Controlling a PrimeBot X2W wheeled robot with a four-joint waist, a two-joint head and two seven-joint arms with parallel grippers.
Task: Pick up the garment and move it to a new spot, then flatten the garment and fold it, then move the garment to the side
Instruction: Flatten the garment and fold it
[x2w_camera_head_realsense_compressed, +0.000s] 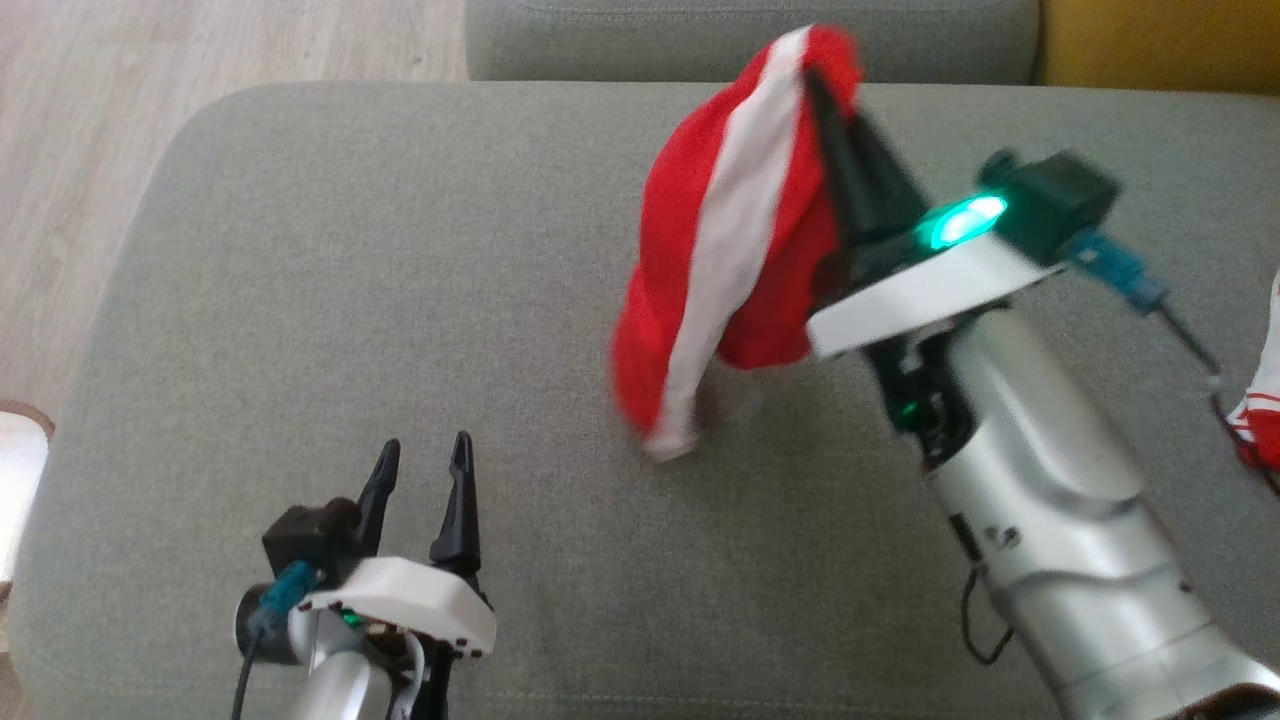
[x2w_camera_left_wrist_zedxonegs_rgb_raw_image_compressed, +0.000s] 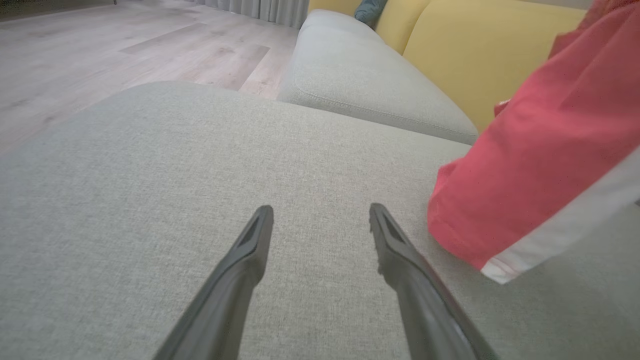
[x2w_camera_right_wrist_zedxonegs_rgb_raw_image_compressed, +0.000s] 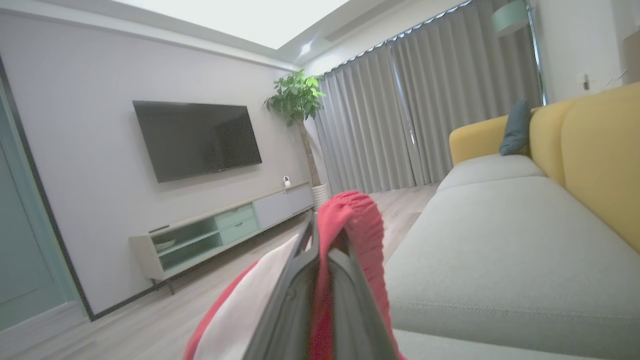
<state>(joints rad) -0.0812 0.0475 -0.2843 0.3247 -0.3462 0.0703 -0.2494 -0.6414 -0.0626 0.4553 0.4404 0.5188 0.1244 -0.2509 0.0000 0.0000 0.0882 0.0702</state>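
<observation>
Head view: the right gripper is raised over the far half of the grey cushion, to the right of its middle. Its two dark fingers are pressed together on a bunched fold at the top of the red garment. The garment hangs down from that pinch in a loose drape, with a broad white stripe running the length of it. Its lowest white corner comes down close to the cushion. The cloth is blurred there, so I cannot tell whether it touches.

The left gripper sits over the near edge of the cushion, left of the middle. Its fingers are spread apart and nothing is between them. It is well apart from the garment. At the cushion's right edge lies another piece of red and white cloth. A pale wood floor shows beyond the left edge.

In the left wrist view, the left gripper stands wide over bare cushion fabric. The garment hangs to one side, its white hem low near the surface. A yellow backrest rises behind.

In the right wrist view, the right gripper is closed, with the gathered red edge of the garment folded over its tips. The white stripe falls away on one side.
</observation>
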